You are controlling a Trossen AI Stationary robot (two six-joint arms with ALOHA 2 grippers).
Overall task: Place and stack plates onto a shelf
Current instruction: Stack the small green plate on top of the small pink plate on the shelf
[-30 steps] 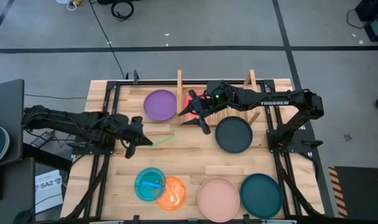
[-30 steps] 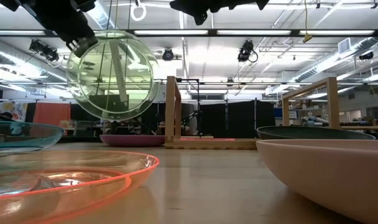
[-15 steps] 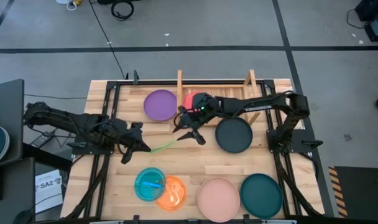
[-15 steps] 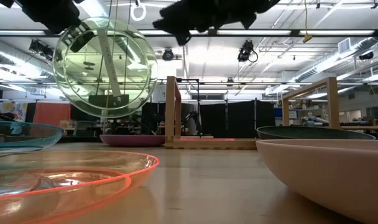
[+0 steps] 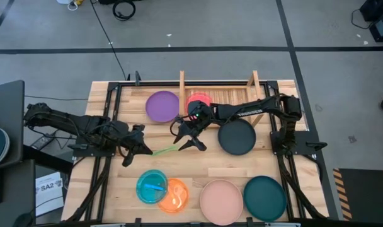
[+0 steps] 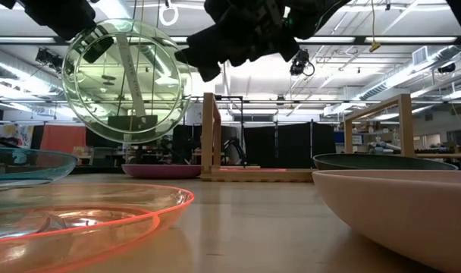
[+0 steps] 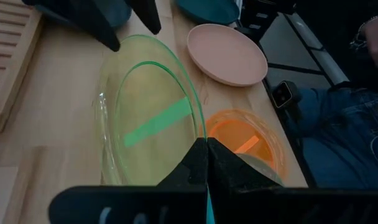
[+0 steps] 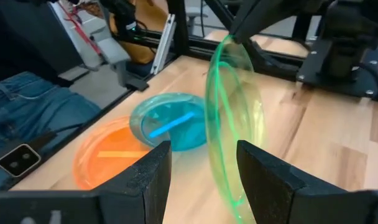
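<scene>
My left gripper (image 5: 141,149) is shut on a translucent green plate (image 6: 128,80), which stands on edge above the table and shows as a thin green line in the high view (image 5: 166,148). My right gripper (image 5: 186,137) is open; its fingers stand on either side of the plate's right rim (image 8: 232,130), and I see no touch. A red plate (image 5: 198,100) lies on the wooden shelf (image 5: 239,99). A purple plate (image 5: 162,106) lies beside the shelf's left upright. My left gripper pinches the green plate's rim (image 7: 201,134) between its two fingers. In the low view the fingers come at the plate's upper left edge (image 6: 94,42), slanting down from the table's left. The plate hangs on edge, lifted clear, its face toward the near edge.
A black plate (image 5: 237,137) lies right of my right gripper. Along the near edge lie a blue plate (image 5: 150,185), an orange plate (image 5: 177,195), a pink plate (image 5: 221,202) and a teal plate (image 5: 264,197). A person's legs (image 7: 338,137) show beyond the table's near edge.
My right gripper has gone from the shelf and the red plate toward the table's near left, up to the green plate's right rim. My left gripper has shifted the green plate a little; the plate stays on edge and clear of the table.
</scene>
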